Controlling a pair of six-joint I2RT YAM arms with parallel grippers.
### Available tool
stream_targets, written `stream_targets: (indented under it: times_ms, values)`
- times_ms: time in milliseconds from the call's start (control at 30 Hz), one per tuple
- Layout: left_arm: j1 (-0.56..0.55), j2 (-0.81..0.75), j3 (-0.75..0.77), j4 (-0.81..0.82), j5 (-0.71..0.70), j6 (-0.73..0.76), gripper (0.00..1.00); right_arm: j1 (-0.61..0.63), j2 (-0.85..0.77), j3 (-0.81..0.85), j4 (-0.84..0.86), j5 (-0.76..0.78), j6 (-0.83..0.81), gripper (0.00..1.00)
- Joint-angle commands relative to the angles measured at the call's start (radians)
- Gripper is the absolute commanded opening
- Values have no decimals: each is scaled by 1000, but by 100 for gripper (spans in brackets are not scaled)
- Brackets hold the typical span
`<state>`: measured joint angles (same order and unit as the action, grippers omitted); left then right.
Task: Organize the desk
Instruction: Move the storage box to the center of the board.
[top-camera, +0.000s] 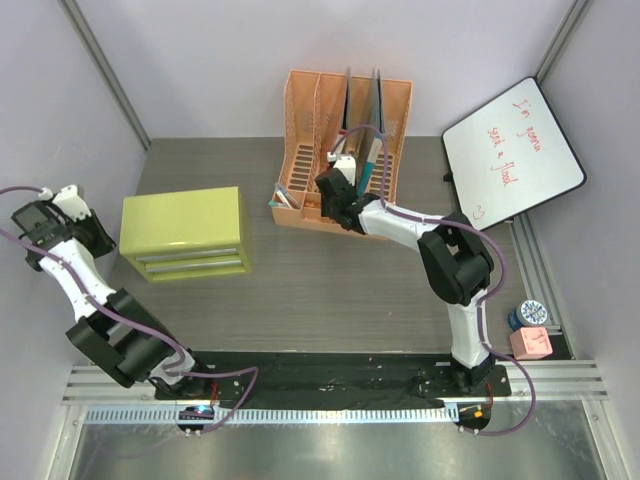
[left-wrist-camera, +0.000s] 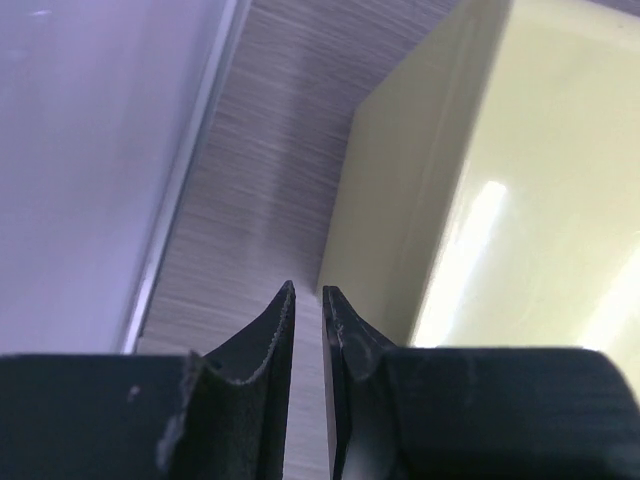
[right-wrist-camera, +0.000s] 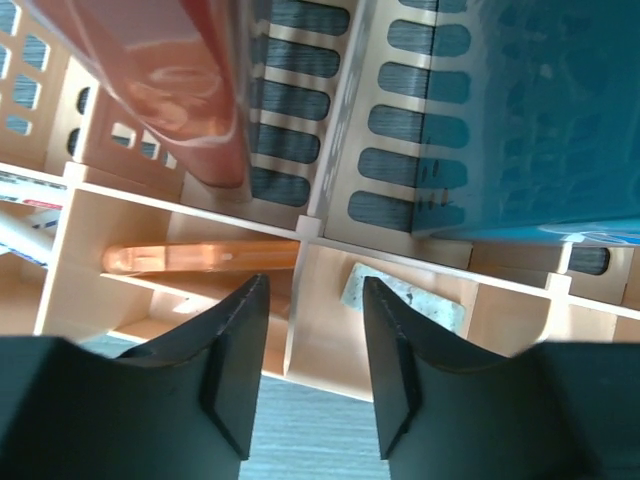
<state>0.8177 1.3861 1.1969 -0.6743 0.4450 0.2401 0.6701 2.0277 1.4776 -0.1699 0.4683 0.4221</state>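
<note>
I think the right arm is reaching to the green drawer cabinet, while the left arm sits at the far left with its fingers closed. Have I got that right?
Not quite. The right gripper is at the orange file rack, not the green drawer cabinet. The top view shows it at the rack's front trays. The rest holds: the left gripper sits at the far left, fingers closed.

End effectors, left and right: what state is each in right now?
Left end effector: closed, empty, beside the green cabinet.
Right end effector: open, empty, facing the orange rack.
</note>
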Motion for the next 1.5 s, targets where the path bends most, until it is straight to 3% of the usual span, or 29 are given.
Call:
stream_targets:
  times_ms: [0, 100, 133, 233, 567, 833, 1233, 1333, 1467]
  values:
    - [-61, -32, -40, 102, -12, -44, 18, -14, 22, 39, 60, 49, 12, 46]
    - [-104, -47, -77, 104, -32, -36, 18, -15, 19, 26, 58, 41, 20, 31]
    - [-115, -55, -88, 105, -37, -36, 18, -12, 11, 12, 59, 41, 23, 18]
    - [-159, -71, -129, 105, -51, -35, 18, -1, -7, -37, 60, 55, 26, 1]
    - [-311, -101, -211, 108, -86, -56, 18, 42, -187, -286, 73, 108, 63, 1]
    - [-338, -102, -204, 105, -91, -53, 18, 89, -291, -442, 86, 109, 113, 1]
    - [-400, -91, -200, 94, -83, -61, 19, 158, -238, -468, 213, 27, 60, 1]
    - [-429, -61, -163, 101, -97, -70, 19, 195, -192, -398, 176, 21, 11, 1]
    - [-474, 20, -99, 107, -118, -84, 19, 241, -205, -427, 129, 26, -14, 1]
